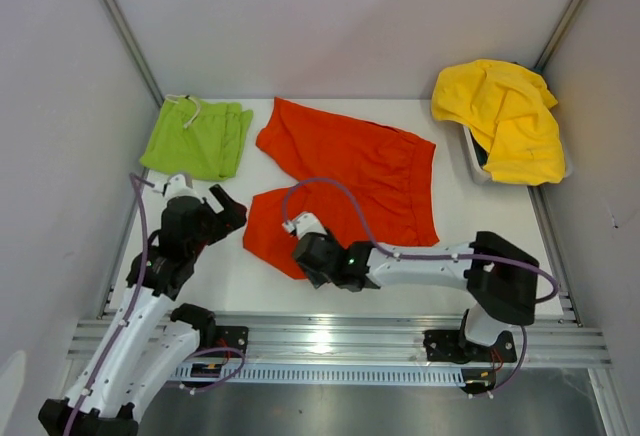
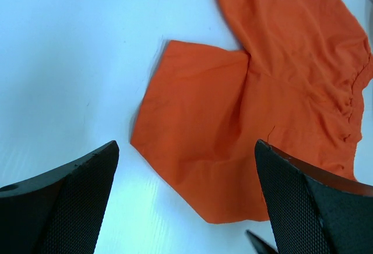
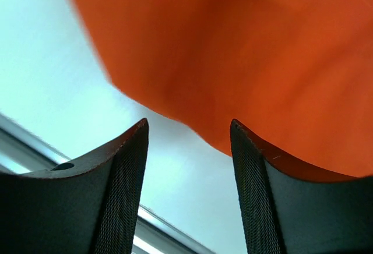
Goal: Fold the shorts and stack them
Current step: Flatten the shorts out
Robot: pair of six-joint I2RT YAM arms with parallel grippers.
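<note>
Careful: right end effector (image 3: 186, 131), spread at the hem of the orange-red shorts (image 1: 350, 171), could pinch the cloth; left end effector (image 2: 186, 146) spread too.

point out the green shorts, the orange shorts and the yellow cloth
green shorts (image 1: 198, 139), top view, middle of the folded cloth
orange shorts (image 1: 390, 171), top view, flat middle of the spread cloth
yellow cloth (image 1: 505, 116), top view, centre of the heap
</note>
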